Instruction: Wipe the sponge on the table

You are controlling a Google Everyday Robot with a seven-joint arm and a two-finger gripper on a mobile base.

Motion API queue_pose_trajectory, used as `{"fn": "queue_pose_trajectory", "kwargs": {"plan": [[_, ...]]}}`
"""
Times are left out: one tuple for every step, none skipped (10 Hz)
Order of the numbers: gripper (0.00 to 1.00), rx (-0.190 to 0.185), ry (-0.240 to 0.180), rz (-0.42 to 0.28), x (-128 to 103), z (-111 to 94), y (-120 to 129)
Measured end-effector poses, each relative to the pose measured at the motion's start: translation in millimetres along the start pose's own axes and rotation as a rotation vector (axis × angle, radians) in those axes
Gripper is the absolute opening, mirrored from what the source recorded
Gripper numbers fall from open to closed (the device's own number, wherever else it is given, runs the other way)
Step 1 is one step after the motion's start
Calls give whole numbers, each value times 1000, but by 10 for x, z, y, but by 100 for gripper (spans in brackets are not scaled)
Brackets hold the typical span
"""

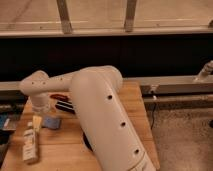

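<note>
The table point(60, 152) is a light-brown wooden top filling the lower left. On it the sponge point(51, 122), a small blue-grey pad, lies flat near the left side. My white arm sweeps up from the bottom right and bends left. Its wrist hangs over the table's left part, and the gripper point(38, 118) reaches down just left of the sponge, close beside it. It does not touch the sponge.
A white bottle point(30, 146) stands upright near the front left corner. A black bar point(65, 106) and a red item point(57, 96) sit behind the sponge. A dark round dish point(87, 143) is mostly hidden by my arm. The table's right edge point(146, 125) drops to a speckled floor.
</note>
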Motion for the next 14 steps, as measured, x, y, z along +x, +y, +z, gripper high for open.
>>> {"fn": "queue_pose_trajectory", "kwargs": {"plan": [[80,-11,7,10,33,67,-14],[80,-28,12,25,74,140,-41],[80,-42,18,33,89,199,-45],[80,-53,23,37,94,244,-45],[80,-63,27,45,120,290,-57],[80,-68,27,53,159,307,-80],[80,-67,29,54,186,312,-95],[76,-63,33,47,189,326,-86],[67,-57,36,40,183,333,-75],[57,-49,39,32,180,334,-69],[48,-41,42,30,185,330,-69],[35,-31,44,32,189,320,-69],[27,-25,44,32,188,313,-66],[19,-20,43,33,189,306,-66]]}}
